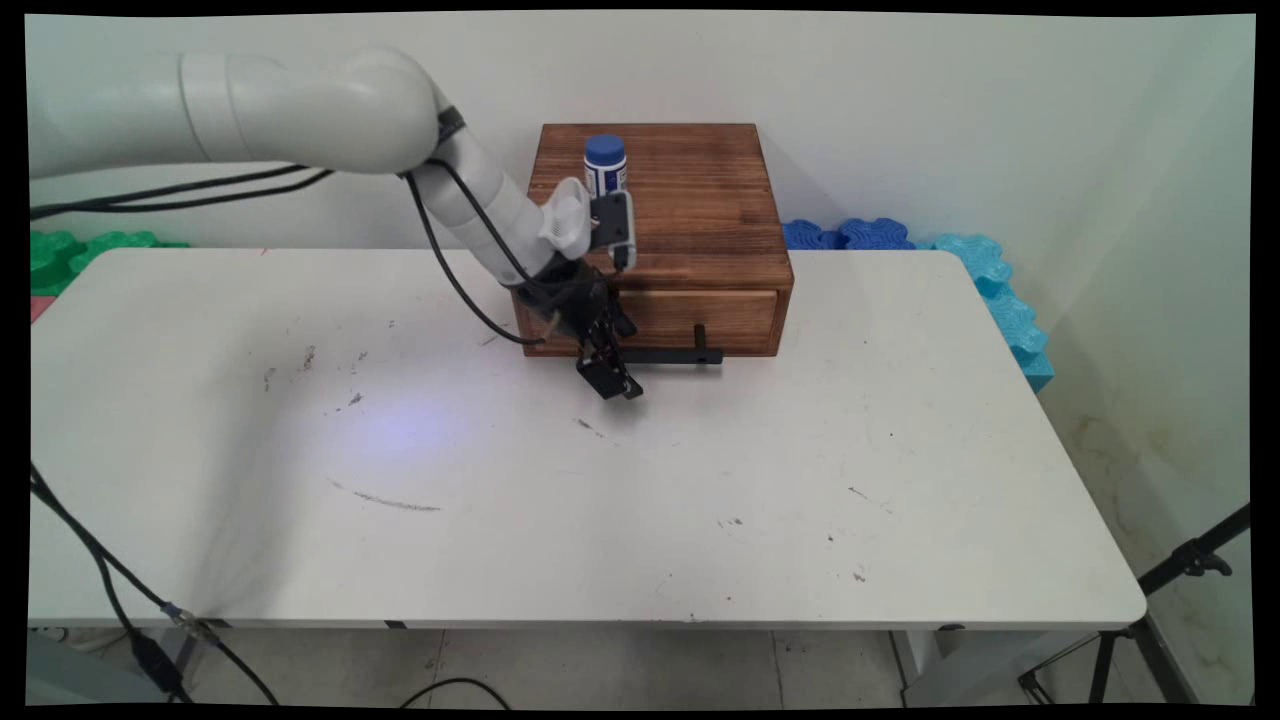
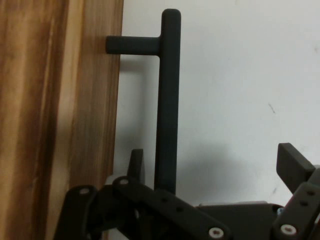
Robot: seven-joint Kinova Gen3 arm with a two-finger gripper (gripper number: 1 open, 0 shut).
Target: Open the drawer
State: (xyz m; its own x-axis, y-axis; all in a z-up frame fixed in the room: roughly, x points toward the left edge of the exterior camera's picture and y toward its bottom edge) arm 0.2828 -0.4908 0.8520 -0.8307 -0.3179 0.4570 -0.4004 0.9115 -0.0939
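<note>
Main view: gripper (image 1: 612, 380) low over white worktop (image 1: 600, 480), at black drawer handle (image 1: 672, 354) of wooden box (image 1: 690, 230); blue-capped bottle (image 1: 605, 165) atop box.
Hand view: jaws released, handle (image 2: 167, 100) between fingers (image 2: 292, 162), untouched.

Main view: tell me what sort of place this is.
Probably a robot lab or test room: a white table against a bare wall, a wooden drawer box staged on it, foam floor mats at the edges, and a tripod beside it.
</note>
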